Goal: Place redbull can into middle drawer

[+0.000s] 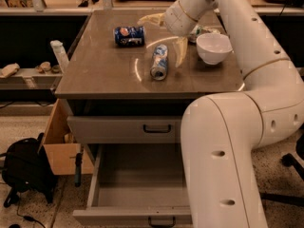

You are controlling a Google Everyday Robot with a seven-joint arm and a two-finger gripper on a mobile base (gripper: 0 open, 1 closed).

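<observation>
On the desk [104, 70] the redbull can [159, 61] lies on its side, not yet grasped. Just above the can hangs the gripper [160, 42], fingers spread wide and empty. Well below the can, the middle drawer [137, 184] stands open; pickup and placing remain.

On the brown rectangular tabletop [104, 72], a stubby dark blue can [129, 35] lies on its side at 9 o'clock from the gripper [166, 34] above the far middle. A round white bowl [213, 47] sits at its 3 o'clock. A black fabric backpack [23, 170] lies on the floor at the view's 8 o'clock.
</observation>
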